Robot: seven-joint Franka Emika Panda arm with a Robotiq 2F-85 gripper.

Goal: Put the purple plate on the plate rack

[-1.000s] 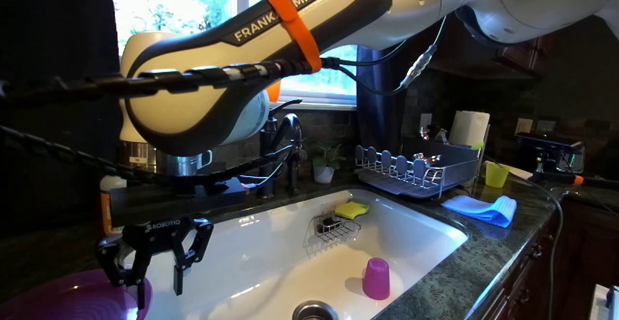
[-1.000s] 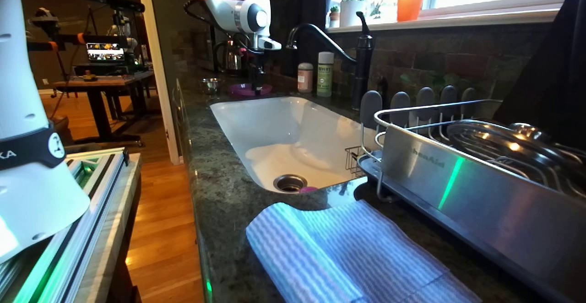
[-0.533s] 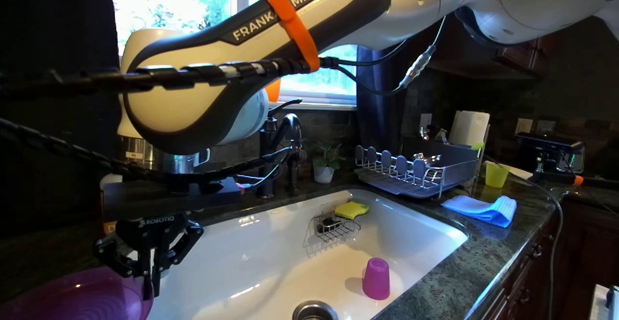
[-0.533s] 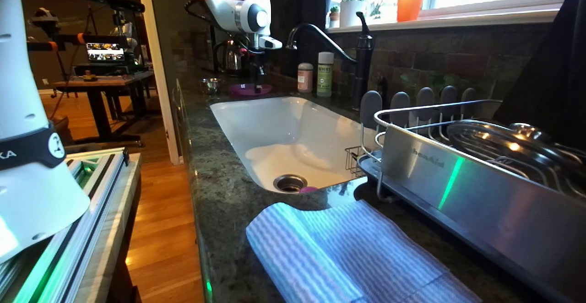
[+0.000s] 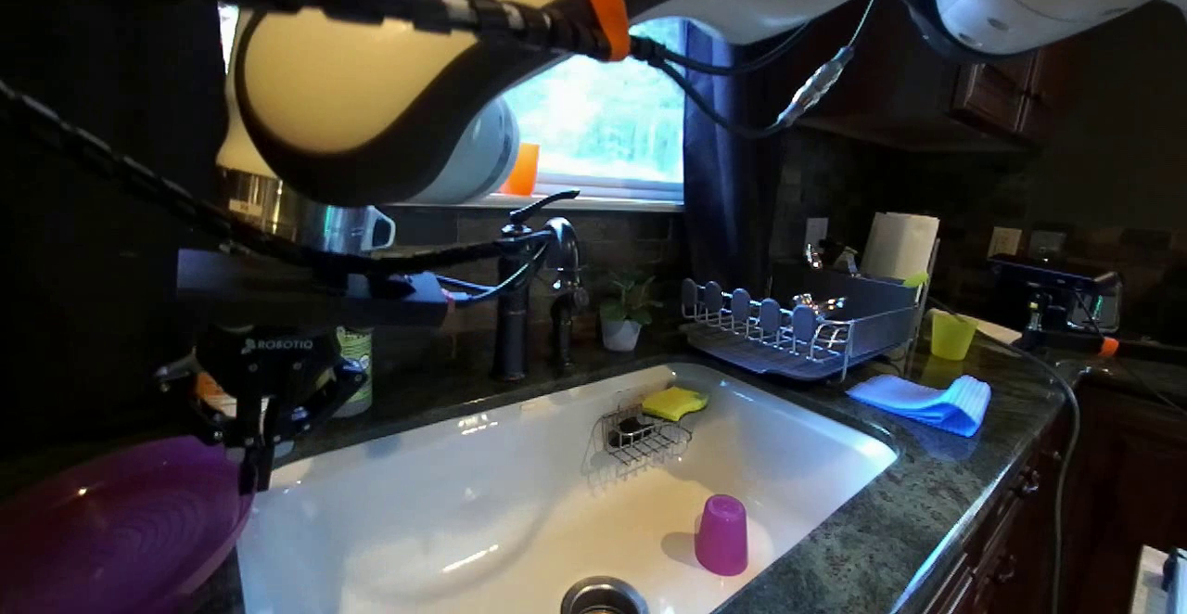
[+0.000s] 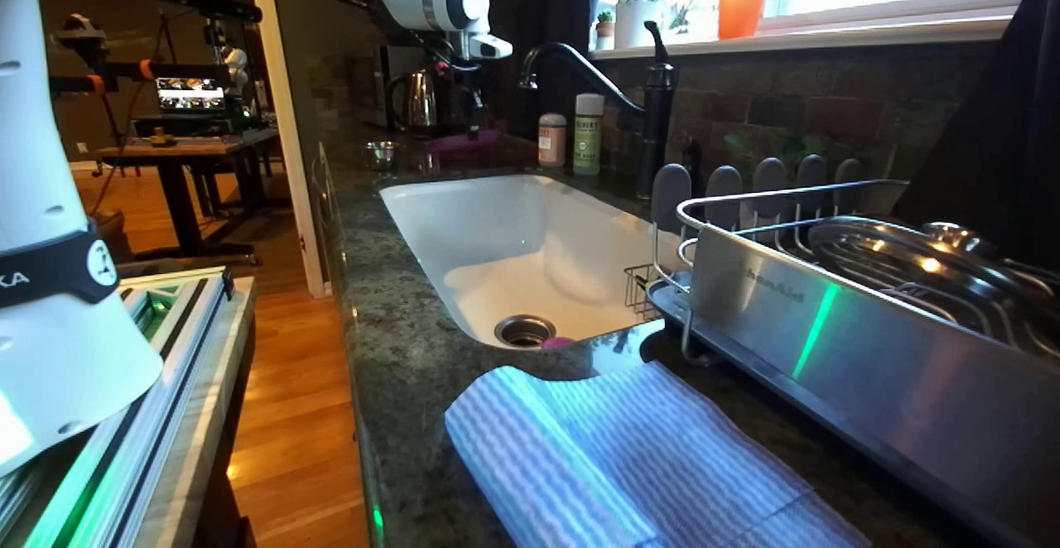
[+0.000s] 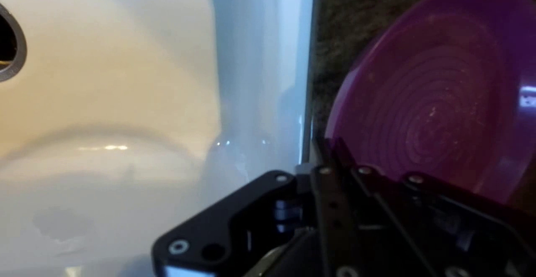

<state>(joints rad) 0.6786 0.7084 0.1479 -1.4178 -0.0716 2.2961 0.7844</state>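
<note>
The glossy purple plate [image 5: 121,526] is raised and tilted beside the left end of the sink. My gripper [image 5: 255,477] is shut on its rim nearest the sink. In the wrist view the fingertips [image 7: 328,147] pinch the rim of the plate [image 7: 435,101], which leans over the dark counter. In an exterior view the plate [image 6: 460,142] shows dimly under the gripper [image 6: 474,127], beyond the sink. The plate rack [image 5: 788,354] stands on the counter past the sink's far right corner. In an exterior view the rack [image 6: 770,291] is close, with a shiny lid in it.
The white sink [image 5: 417,503] lies between plate and rack, with an upturned purple cup [image 5: 721,535] and yellow sponge [image 5: 674,402] in it. A black faucet [image 5: 513,308] and potted plant [image 5: 623,322] stand behind. A blue cloth [image 5: 927,402] lies before the rack. Bottles [image 6: 588,134] stand near the faucet.
The gripper has shut on the plate's rim and risen. The plate has come up with it and tilted. The arm has moved upward.
</note>
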